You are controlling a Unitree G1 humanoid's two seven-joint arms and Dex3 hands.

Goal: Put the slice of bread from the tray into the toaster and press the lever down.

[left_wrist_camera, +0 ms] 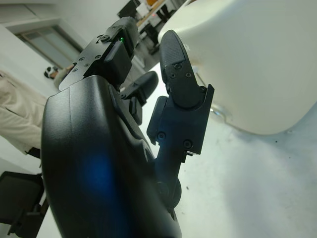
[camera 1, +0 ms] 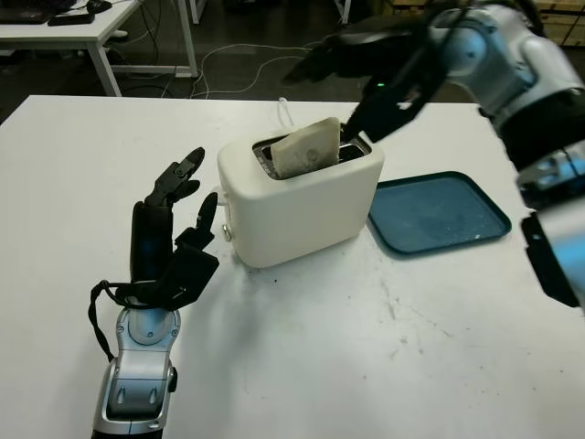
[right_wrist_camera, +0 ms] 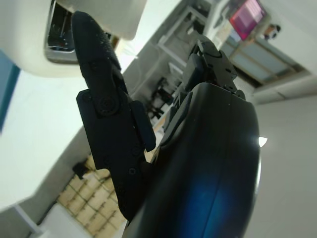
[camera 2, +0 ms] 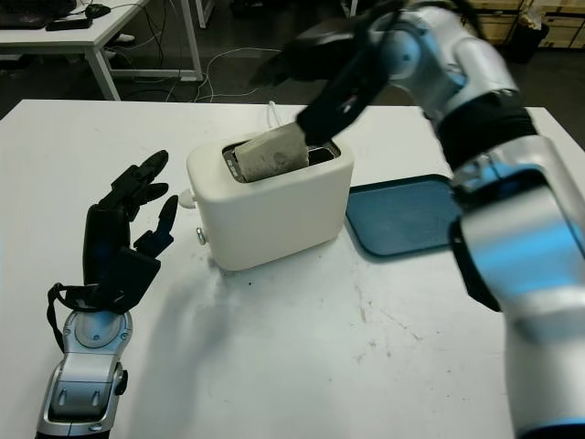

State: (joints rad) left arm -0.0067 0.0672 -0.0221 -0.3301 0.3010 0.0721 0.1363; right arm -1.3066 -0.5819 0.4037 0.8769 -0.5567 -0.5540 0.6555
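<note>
Bread (camera 1: 306, 149) in toaster (camera 1: 297, 197) slot; tray (camera 1: 439, 212) right of toaster, on table (camera 1: 366, 347).

This looks like a lab or office workroom. A large white table (camera 1: 384, 366) fills the foreground; at eleven o'clock beyond it stands a white desk (camera 1: 82, 37) with dark devices on top, and loose cables (camera 1: 228, 64) trail across the dark floor (camera 1: 256, 37) at twelve o'clock.

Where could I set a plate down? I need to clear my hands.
Bare table lies in front of the toaster and blue tray. The tray itself is bare. It's crowded between the open left hand and toaster, and over the bread, where the open right hand hovers.
</note>
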